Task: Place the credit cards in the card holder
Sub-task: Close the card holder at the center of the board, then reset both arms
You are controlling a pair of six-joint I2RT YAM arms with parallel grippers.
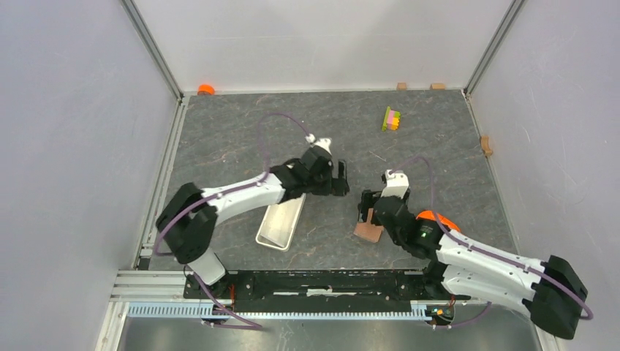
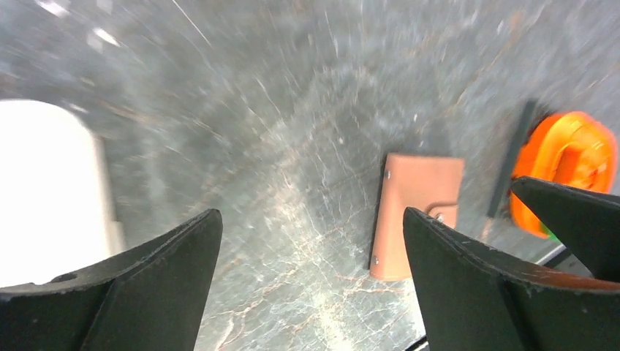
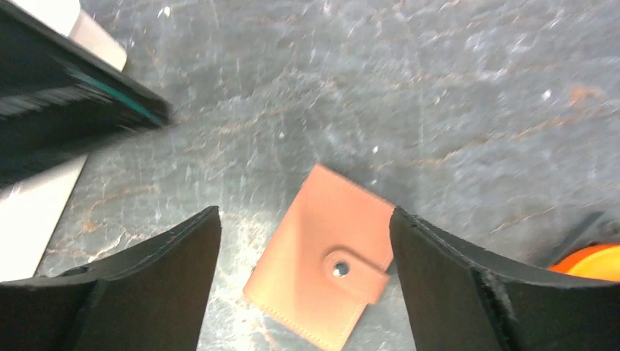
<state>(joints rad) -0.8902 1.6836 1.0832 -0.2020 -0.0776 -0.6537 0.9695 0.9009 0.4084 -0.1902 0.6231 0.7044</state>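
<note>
There is one card holder [image 3: 307, 270], reddish-brown leather, folded shut by a tab with a single metal snap. It lies flat on the grey surface [image 3: 439, 88], right of the one white tray [image 1: 280, 227]. My left claw [image 2: 311, 219] and right claw [image 3: 303, 216] both gape wide, gripping nothing.

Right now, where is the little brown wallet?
In the top view the brown wallet lies flat on the grey table, right of centre, just beneath the open right gripper, with the white tray off to its left.
</note>
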